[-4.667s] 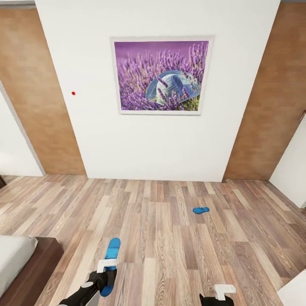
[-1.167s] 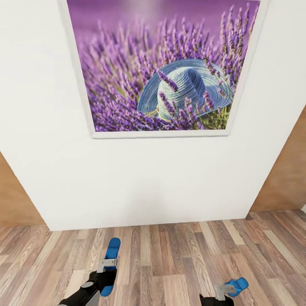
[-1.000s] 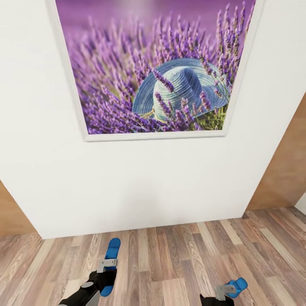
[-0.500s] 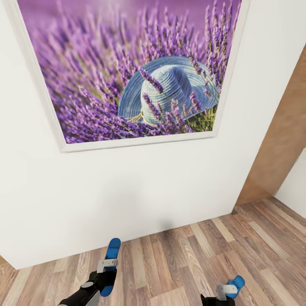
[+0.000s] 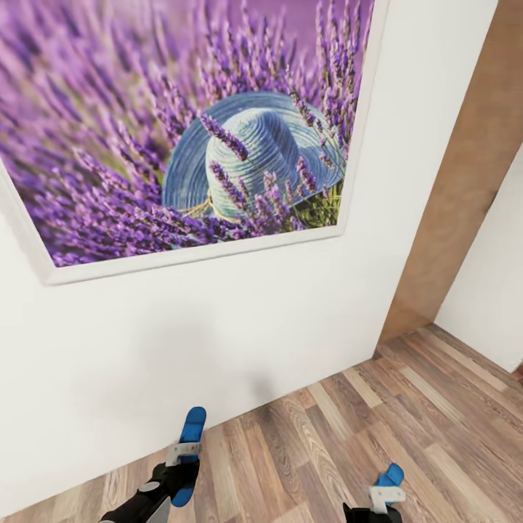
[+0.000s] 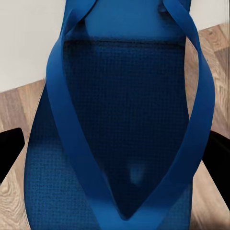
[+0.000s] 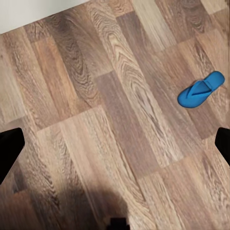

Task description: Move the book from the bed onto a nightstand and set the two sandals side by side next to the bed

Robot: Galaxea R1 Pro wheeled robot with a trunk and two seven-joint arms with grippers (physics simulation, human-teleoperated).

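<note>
Sandal (image 6: 120,143), bright blue, V-strapped

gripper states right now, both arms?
Left gripper: shut on a blue sandal.
Right gripper: open, holding nothing; the second sandal lies on the floor ahead of it.

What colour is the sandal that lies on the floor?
Bright blue; the sandal shows best in the right wrist view, lying on the wood floor.

The left gripper (image 5: 186,456) reaches toward seven o'clock, its jaws clamped on a blue sandal (image 5: 191,442), while the right gripper (image 5: 383,498) sits low at five o'clock, fingers spread wide and empty
</note>
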